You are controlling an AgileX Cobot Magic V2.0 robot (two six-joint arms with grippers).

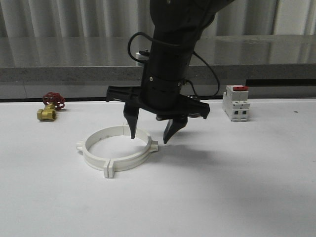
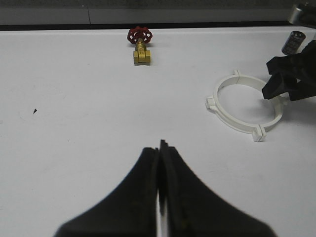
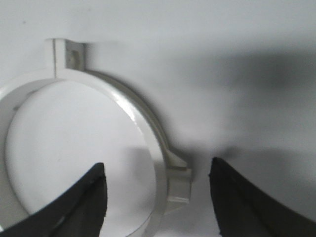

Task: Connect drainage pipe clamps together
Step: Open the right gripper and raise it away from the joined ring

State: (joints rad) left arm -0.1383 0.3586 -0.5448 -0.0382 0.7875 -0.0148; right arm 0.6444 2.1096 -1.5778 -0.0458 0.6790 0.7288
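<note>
White pipe clamps [image 1: 117, 150] lying joined as a ring on the surface [image 1: 237, 187], right claw [image 1: 150, 134] spreading wide over the ring's edge, left claw [image 2: 160, 153] pressing together, holding nothing

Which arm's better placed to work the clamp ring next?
Right. The right gripper hangs open over the drainage pipe clamps, fingers straddling the rim. The left gripper is shut, well away from the ring.

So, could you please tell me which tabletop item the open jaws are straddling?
The white clamp ring; the right gripper straddles its rim, while the brass valve and switch sit apart.
</note>
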